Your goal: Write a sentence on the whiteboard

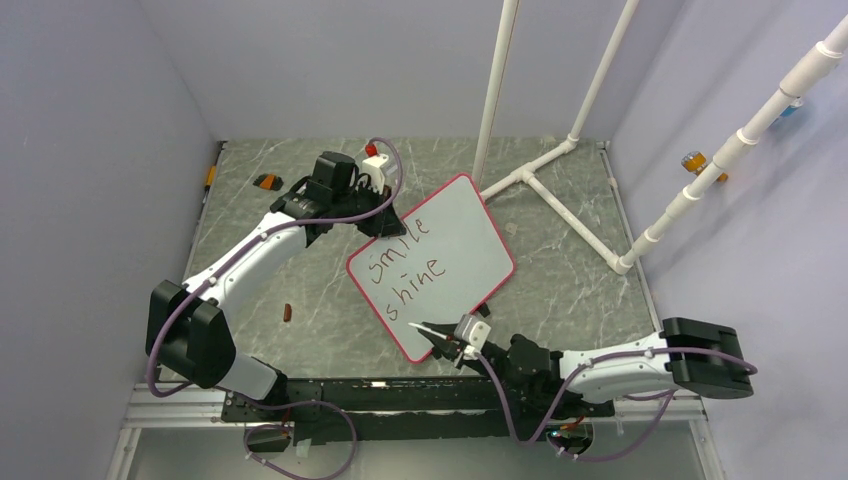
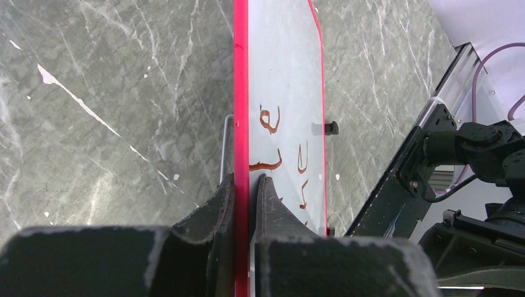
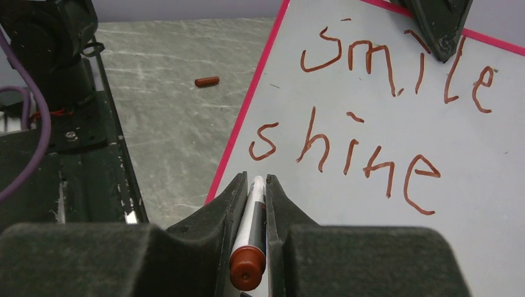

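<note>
The whiteboard (image 1: 455, 235) lies turned like a diamond at mid-table, white with a red-pink rim (image 2: 241, 93). The sentence on it reads "smile" (image 3: 396, 62) over "shine" (image 3: 347, 154) in reddish-brown marker. My left gripper (image 2: 246, 179) is shut on the board's upper-left rim, one finger on each face, beside "smile" (image 1: 398, 262). My right gripper (image 3: 255, 179) is shut on a white marker (image 3: 249, 238) with a brown end. It hovers at the board's near corner (image 1: 452, 345), with the tip pointing at the blank area below "shine". Whether the tip touches the board I cannot tell.
A small brown marker cap (image 1: 288, 313) lies on the marble table left of the board. A white PVC pipe frame (image 1: 560, 190) stands behind and right of it. A small orange-black item (image 1: 266, 181) sits at the far left. Walls close in on three sides.
</note>
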Tool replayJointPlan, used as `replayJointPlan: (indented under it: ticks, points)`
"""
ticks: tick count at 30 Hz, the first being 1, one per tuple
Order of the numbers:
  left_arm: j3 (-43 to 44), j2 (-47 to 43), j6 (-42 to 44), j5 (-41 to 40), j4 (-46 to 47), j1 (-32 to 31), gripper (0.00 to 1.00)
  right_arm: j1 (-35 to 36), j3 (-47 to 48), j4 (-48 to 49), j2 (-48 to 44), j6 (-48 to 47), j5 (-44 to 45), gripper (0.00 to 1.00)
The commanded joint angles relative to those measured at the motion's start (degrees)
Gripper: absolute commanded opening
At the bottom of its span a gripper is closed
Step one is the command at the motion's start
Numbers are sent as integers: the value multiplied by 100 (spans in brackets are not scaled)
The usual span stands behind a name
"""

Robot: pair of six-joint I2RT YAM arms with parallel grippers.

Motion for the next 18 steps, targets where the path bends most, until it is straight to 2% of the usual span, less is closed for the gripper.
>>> replayJointPlan:
  ticks: [1, 9, 18]
  points:
    - [-25, -125, 497, -933, 370, 103, 0, 108, -104, 1289, 419, -478, 194, 0]
    - [-18, -130, 475, -866, 393, 123, 0, 114, -106, 1776, 963, -503, 332, 0]
    - [10, -104, 466, -818, 382, 128, 0, 113, -133, 1629, 1186, -315, 321, 0]
